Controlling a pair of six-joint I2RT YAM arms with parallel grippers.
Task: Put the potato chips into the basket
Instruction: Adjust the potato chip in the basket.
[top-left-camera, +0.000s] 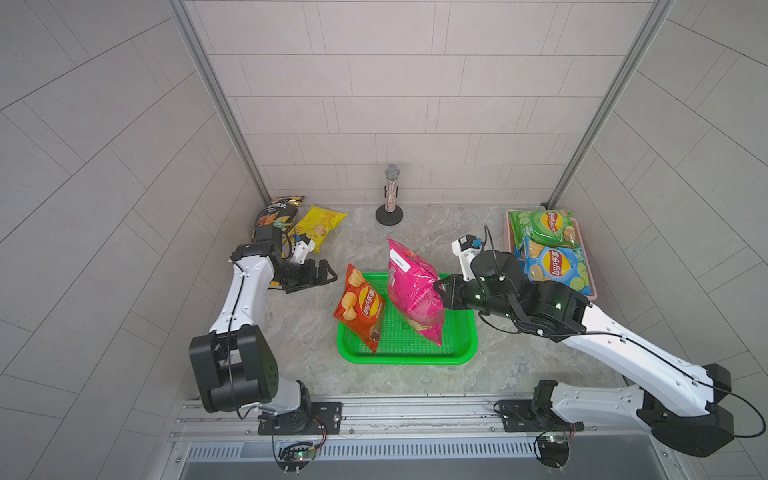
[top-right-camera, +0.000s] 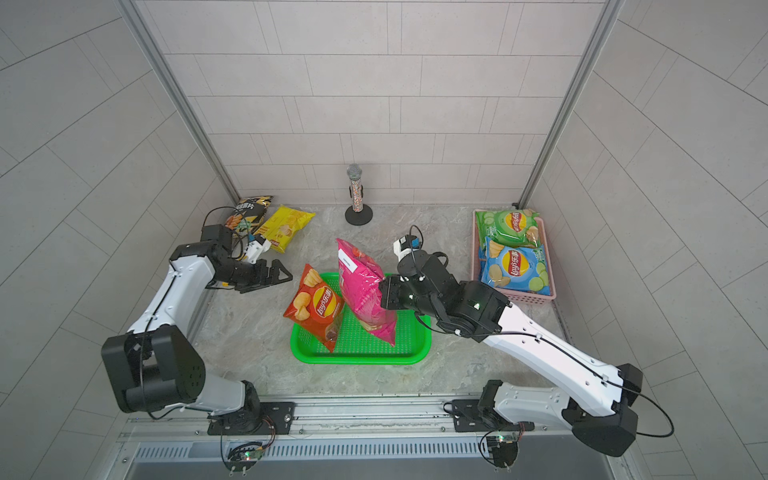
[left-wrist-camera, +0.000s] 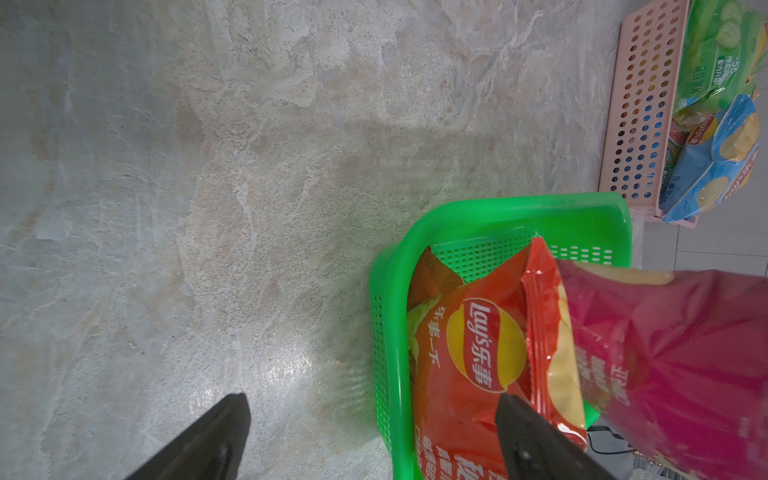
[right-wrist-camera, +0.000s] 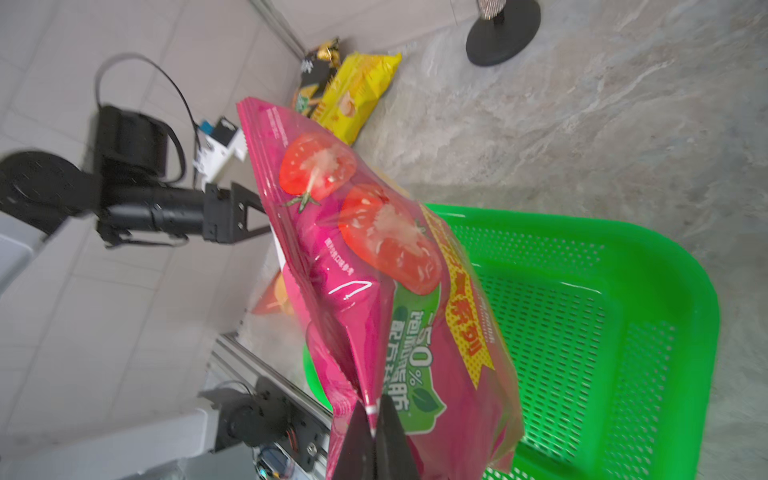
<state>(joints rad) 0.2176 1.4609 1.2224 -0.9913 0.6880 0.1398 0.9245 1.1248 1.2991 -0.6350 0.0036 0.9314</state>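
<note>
The green basket (top-left-camera: 407, 358) (top-right-camera: 361, 359) sits mid-table. A red-orange bag of potato chips (top-left-camera: 361, 307) (left-wrist-camera: 465, 374) leans upright over its left rim. My right gripper (top-left-camera: 436, 286) (right-wrist-camera: 375, 409) is shut on the edge seam of a magenta bag (top-left-camera: 409, 282) (right-wrist-camera: 374, 270), which hangs tilted over the basket's floor. My left gripper (top-left-camera: 326, 272) (left-wrist-camera: 372, 399) stands open just left of the red-orange bag, holding nothing. A black bag (top-left-camera: 276, 212) and a yellow bag (top-left-camera: 320, 224) lie at the far left corner.
A pink basket (top-left-camera: 594, 286) at the far right holds a green bag (top-left-camera: 540, 224) and a blue bag (top-left-camera: 557, 266). A microphone on a round black stand (top-left-camera: 390, 195) is at the back wall. Tiled walls close in both sides.
</note>
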